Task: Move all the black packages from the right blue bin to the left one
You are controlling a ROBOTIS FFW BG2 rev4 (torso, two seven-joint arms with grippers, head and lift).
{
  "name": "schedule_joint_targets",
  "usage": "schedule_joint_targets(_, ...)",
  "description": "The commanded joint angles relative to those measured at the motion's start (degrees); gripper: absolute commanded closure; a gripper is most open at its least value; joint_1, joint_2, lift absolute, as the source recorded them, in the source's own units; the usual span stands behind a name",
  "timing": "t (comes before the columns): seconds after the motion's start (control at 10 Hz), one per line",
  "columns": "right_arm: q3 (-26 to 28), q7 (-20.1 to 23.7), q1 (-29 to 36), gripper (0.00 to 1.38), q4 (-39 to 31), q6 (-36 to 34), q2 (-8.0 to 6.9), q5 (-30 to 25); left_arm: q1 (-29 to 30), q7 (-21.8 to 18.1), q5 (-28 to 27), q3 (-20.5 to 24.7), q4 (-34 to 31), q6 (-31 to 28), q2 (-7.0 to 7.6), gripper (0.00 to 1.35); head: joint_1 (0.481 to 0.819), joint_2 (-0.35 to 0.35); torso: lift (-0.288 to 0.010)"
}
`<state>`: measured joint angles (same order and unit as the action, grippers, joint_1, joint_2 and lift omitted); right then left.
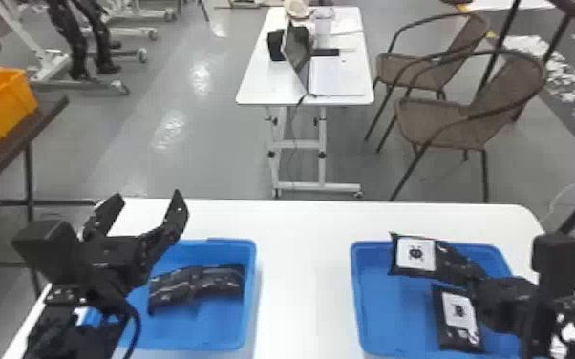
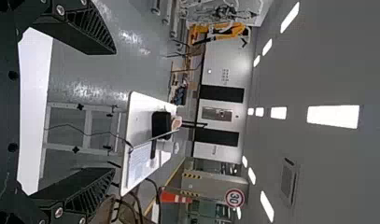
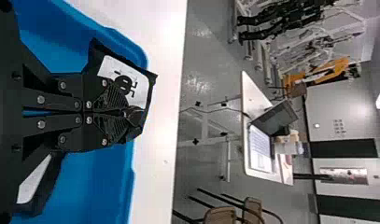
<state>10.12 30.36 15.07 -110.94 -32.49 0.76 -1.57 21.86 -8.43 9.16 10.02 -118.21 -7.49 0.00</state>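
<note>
My left gripper (image 1: 141,215) stands open above the far-left part of the left blue bin (image 1: 251,286); its two spread fingers also frame the left wrist view, the gripper (image 2: 80,112) holding nothing. A black package (image 1: 196,284) lies in that bin. Over the right blue bin (image 1: 358,305), my right gripper (image 1: 463,272) is closed on a black package (image 1: 415,254) with a white label, held at the bin's far side. In the right wrist view the gripper (image 3: 115,112) pinches this package (image 3: 124,83). A second labelled black package (image 1: 458,317) lies lower in the right bin.
Both bins stand on a white table (image 1: 301,277), with a strip of tabletop between them. Beyond its far edge are a white desk (image 1: 253,81), brown chairs (image 1: 444,119), and a yellow-orange bin (image 1: 0,105) on a dark side table at left.
</note>
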Motion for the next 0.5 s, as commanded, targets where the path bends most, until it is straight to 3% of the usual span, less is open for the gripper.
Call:
schedule_joint_targets(0.0,-1.9,0.0,-2.7,1.13,-0.9,-0.6,0.64,3.3,0.0,0.1,0.7,0.0,0.0,-0.2,0.0,0.13,0.695,0.071,-0.039)
schedule_joint_targets(0.1,-4.5,0.0,-5.7,1.13,0.6,-0.3,1.35,5.3,-0.1,0.1,1.0,0.0,0.0,-0.3,-0.09,0.13,0.695,0.078,-0.039)
schedule_joint_targets(0.4,-17.5,0.3,-19.0,1.12,14.3,5.6,3.81,14.9,-0.9,0.2,3.3,0.0,0.0,-2.3,0.0,0.13,0.695,0.157,-0.039)
